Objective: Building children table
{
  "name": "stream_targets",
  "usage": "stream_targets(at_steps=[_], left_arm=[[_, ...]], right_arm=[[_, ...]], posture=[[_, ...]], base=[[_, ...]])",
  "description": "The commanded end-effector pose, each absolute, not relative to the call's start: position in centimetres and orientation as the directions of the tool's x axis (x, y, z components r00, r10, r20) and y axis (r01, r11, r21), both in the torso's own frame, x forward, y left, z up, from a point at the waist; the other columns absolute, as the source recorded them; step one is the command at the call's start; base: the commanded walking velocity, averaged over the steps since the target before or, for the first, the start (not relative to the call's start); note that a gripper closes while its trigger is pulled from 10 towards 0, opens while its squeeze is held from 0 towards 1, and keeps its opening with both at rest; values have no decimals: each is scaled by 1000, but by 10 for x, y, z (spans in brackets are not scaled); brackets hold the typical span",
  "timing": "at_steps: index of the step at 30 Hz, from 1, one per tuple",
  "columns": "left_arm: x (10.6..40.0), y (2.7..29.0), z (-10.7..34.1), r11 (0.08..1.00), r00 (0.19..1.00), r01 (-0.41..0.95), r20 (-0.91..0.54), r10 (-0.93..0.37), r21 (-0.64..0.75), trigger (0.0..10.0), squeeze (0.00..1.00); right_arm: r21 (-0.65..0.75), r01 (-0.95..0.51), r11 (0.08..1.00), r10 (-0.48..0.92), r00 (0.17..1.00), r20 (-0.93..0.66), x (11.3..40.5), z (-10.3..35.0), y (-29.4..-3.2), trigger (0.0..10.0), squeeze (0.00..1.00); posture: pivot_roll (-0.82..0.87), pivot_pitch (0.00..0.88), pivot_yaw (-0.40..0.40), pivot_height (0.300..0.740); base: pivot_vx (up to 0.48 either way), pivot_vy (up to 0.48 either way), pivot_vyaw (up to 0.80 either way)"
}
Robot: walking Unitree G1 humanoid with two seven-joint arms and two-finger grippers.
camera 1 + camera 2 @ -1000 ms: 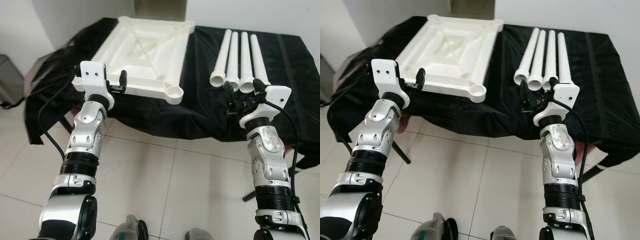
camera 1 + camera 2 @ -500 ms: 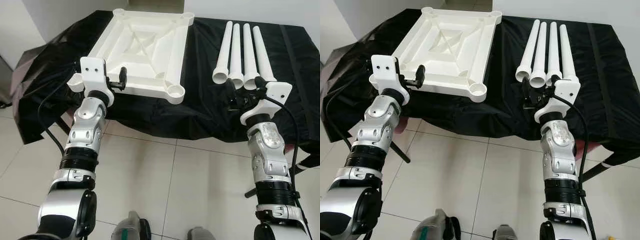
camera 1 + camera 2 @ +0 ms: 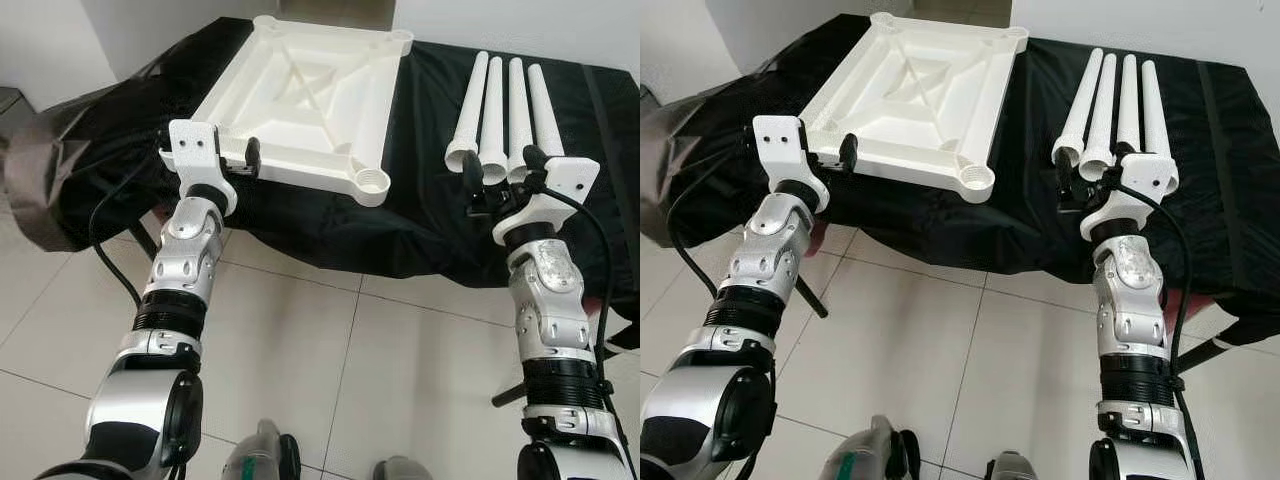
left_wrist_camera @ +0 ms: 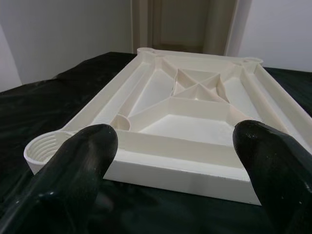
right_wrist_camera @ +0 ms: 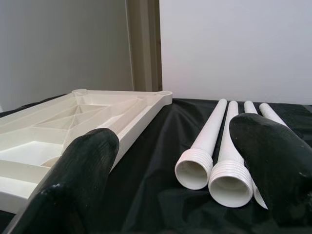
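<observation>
A white plastic tabletop lies upside down on the black-draped table, with threaded sockets such as the near corner socket. Several white legs lie side by side to its right, threaded ends toward me. My left gripper is open just in front of the tabletop's near left edge; in the left wrist view its fingers stand wide apart with nothing between them. My right gripper is open just short of the leg ends and holds nothing.
The black cloth hangs over the table's front and bunches up at the left. Tiled floor lies below, with my feet at the bottom. A black stand leg juts out beside my right arm.
The whole picture has shifted as the camera moved, with the table a little nearer. Both grippers stay open, about where they were relative to the tabletop and the legs.
</observation>
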State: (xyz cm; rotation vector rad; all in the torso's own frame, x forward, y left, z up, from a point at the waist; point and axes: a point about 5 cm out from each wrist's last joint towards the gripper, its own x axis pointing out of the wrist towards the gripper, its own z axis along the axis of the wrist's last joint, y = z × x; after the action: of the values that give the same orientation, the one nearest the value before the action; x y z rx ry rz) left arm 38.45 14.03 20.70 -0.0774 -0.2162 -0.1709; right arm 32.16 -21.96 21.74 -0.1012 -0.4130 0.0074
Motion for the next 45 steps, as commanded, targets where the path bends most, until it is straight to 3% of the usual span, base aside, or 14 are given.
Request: stream_targets(at_steps=[1,20,35,45], left_arm=[[386,139,206,988,968,140,218,-122,-69,10000,0],[386,134,202,987,967,143,222,-125,-68,10000,0],[385,145,203,988,968,143,214,-128,-59,10000,0],[385,143,204,986,966,159,212,-146,-46,10000,0]], right_arm=[[-118,18,993,33,909,416,322,221,-221,10000,0],[-125,2,992,50,910,411,322,219,-219,10000,0],[-96,-14,995,51,914,402,324,211,-208,10000,0],[-84,-4,996,37,916,400,324,207,-208,10000,0]], posture=[[-139,46,55,740],[-130,34,40,740],[-79,37,67,740],[-71,38,81,740]], base=[[0,0,0],[0,0,0],[0,0,0],[0,260,0]])
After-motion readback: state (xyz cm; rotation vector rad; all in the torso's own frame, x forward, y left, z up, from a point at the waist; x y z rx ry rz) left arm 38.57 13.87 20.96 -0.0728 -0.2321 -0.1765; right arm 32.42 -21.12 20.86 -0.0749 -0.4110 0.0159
